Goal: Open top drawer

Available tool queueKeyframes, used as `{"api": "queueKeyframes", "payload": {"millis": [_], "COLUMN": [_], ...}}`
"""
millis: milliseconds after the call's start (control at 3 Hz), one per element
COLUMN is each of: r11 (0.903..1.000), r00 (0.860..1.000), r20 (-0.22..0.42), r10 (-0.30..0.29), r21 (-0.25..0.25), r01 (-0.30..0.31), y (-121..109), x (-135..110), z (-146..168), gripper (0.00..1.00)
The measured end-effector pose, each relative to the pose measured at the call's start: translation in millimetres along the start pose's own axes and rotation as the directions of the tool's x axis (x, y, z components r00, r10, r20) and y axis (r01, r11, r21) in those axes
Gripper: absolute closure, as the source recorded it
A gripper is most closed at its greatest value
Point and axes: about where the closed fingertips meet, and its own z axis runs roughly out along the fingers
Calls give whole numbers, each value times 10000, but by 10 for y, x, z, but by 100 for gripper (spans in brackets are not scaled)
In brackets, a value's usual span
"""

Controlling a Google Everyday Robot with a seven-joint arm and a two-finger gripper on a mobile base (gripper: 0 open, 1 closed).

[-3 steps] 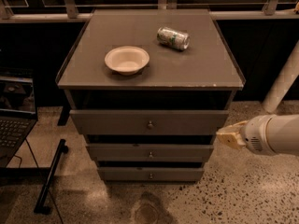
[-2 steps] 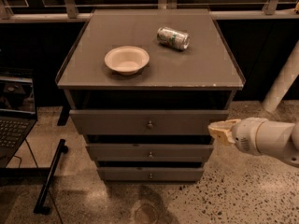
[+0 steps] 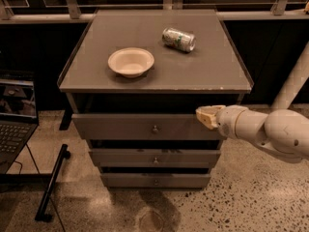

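The tan-tipped two-finger gripper [image 3: 205, 116] hangs at the right end of the cabinet, level with the upper edge of the top drawer's front. It is closed. Behind it, the white cylindrical arm [image 3: 270, 129] runs off toward 3 o'clock.

The move turns on the small round metal knob [image 3: 155, 128]. It sits between 8 and 9 o'clock from the gripper, a little lower and well apart from it. Reaching it likely calls for a sideways shift toward 9 o'clock with a slight drop.

The top drawer [image 3: 111, 127] is the widest of three flat grey-brown fronts. Its long axis runs from 9 to 3 o'clock, directly under the cabinet top, with the knob at its centre. It looks shut or nearly so.

Below it, toward 6 o'clock, are the two narrower drawers [image 3: 125, 157]. On the grey cabinet top [image 3: 212, 71] at 12 o'clock are a cream round bowl [image 3: 131, 62] and a silver drink can [image 3: 178, 38] lying on its side.
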Motion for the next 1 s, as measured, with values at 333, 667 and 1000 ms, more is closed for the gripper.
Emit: {"api": "queueKeyframes", "payload": {"millis": [333,667,1000], "r11": [10000,9999,9995], "r00": [10000,9999,9994], "r20": [0,150,245], "r10": [0,-76,-241], "r21": [0,128,209], "r01": [0,74,236], "y": [0,-88,-259], "x": [0,-11,-58], "z": [0,150,401], "gripper": [100,100,100]}}
